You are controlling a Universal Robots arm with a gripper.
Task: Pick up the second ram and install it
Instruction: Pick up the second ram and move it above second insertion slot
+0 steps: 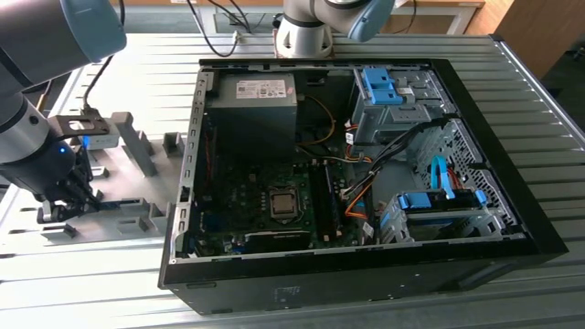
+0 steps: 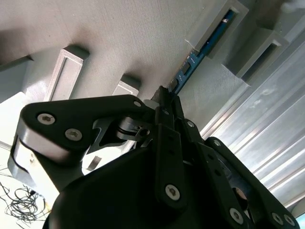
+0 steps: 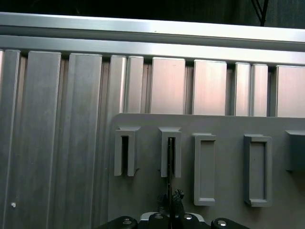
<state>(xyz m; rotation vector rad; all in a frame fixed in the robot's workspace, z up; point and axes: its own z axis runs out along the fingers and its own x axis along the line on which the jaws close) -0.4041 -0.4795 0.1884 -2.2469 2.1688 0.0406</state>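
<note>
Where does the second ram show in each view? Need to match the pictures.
Exterior view: the second ram looks like a thin dark strip at the exterior view's left, between the gripper and a grey slotted holder.
Second wrist view: a blue-green stick running from the gripper into the holder.
First wrist view: edge-on, a thin line in the holder.
Shared landmark: the slotted holder.

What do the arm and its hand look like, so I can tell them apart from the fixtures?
The arm is made of silver-grey tubes with rounded pale-blue joint caps. A small blue light glows near the wrist, and a black cable runs down to a black bracket there. The hand is matt black, built of flat linkage plates with silver screw heads.
</note>
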